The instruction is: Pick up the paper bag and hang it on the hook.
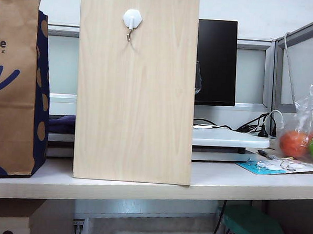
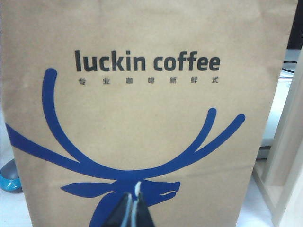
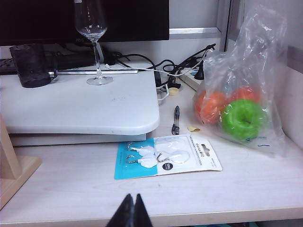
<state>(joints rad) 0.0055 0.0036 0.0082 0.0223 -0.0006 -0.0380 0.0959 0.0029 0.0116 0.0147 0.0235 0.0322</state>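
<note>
The brown paper bag [image 1: 14,83] stands upright at the left end of the table, its navy dotted side facing right. It fills the left wrist view [image 2: 142,104], showing "luckin coffee" text and the blue antler logo. My left gripper [image 2: 133,195] points at the bag's front face, shut and empty. The hook [image 1: 132,21], a white hexagonal base with a small metal hook, sits high on the upright wooden board [image 1: 135,95]. My right gripper [image 3: 133,197] is shut with nothing in it, back at the table's front edge. Neither gripper shows in the exterior view.
A clear plastic bag [image 3: 239,109] of orange and green balls lies at the right. A pack of spare hooks [image 3: 168,156], a pen [image 3: 175,120], a white raised platform [image 3: 80,106] with a wine glass [image 3: 92,38], a monitor and cables fill the right side.
</note>
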